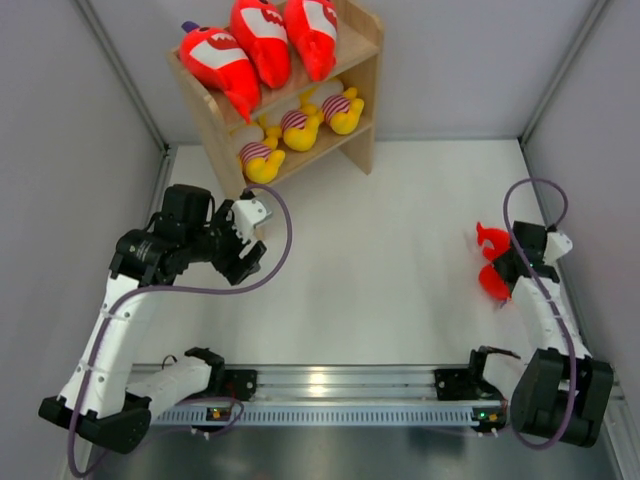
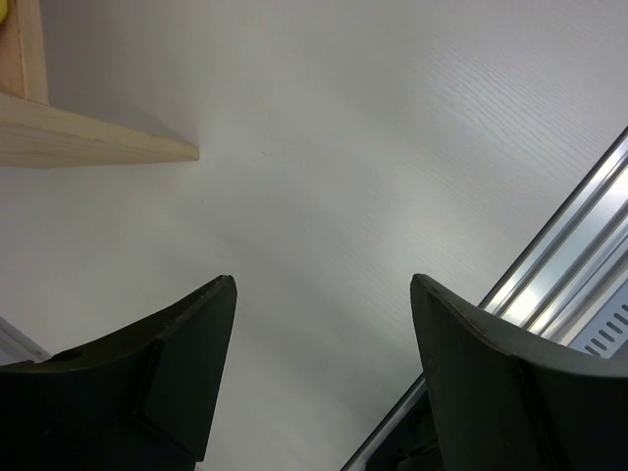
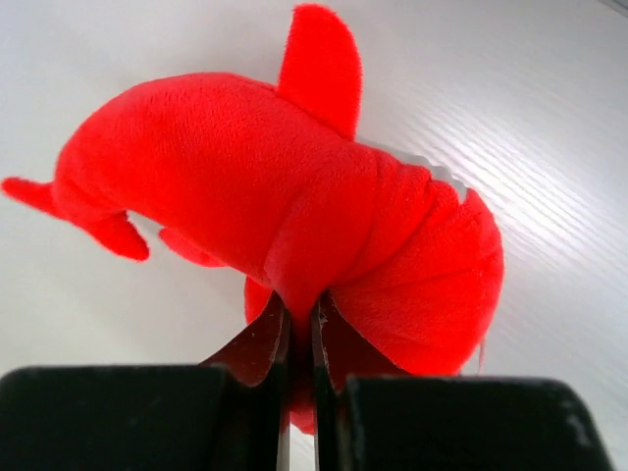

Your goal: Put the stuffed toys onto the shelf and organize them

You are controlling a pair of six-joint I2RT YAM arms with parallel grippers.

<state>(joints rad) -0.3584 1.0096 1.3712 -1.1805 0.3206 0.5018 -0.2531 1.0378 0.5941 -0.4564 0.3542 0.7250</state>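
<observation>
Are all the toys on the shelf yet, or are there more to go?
Almost! Three red sharks sit on the top tier of the shelf and three yellow plushes on the lower one. The right gripper is pinching the last shark, far off to the right. It still needs carrying there. The left gripper is open and empty.

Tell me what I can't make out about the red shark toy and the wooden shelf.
Top view: the right arm covers part of the red shark plush it holds; its mouth is hidden.
Right wrist view: the right gripper's own fingers hide the spot it pinches.
Top view: the frame edge crops two sharks on the light wooden shelf.
Left wrist view: only a shelf corner and a yellow sliver show.
</observation>
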